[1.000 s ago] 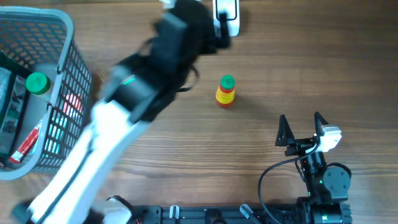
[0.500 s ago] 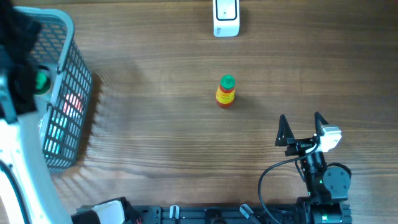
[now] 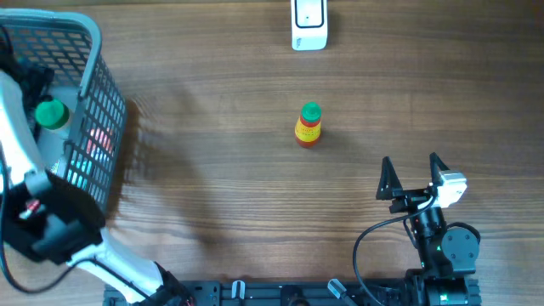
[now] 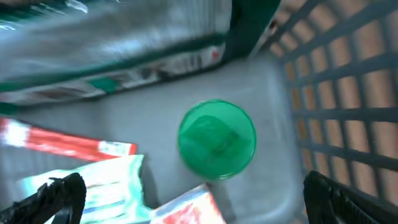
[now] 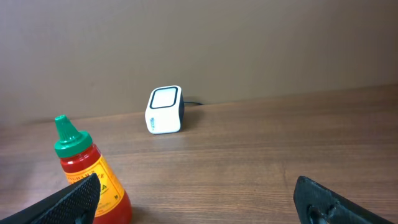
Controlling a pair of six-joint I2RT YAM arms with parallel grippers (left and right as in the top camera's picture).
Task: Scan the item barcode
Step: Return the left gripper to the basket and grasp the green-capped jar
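Brown wall (image 5: 249, 43) behind scanner (image 5: 165, 110) appears only in right-wrist view.

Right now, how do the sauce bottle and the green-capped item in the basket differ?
The sauce bottle stands alone on the table; the green-capped item sits in the basket among packets. The sauce bottle's cap is narrow and pointed; the green-capped item's is wide and round. Both caps are green.

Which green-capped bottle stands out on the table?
The red sauce bottle with the yellow label, mid-table; the other green cap sits inside the grey basket.
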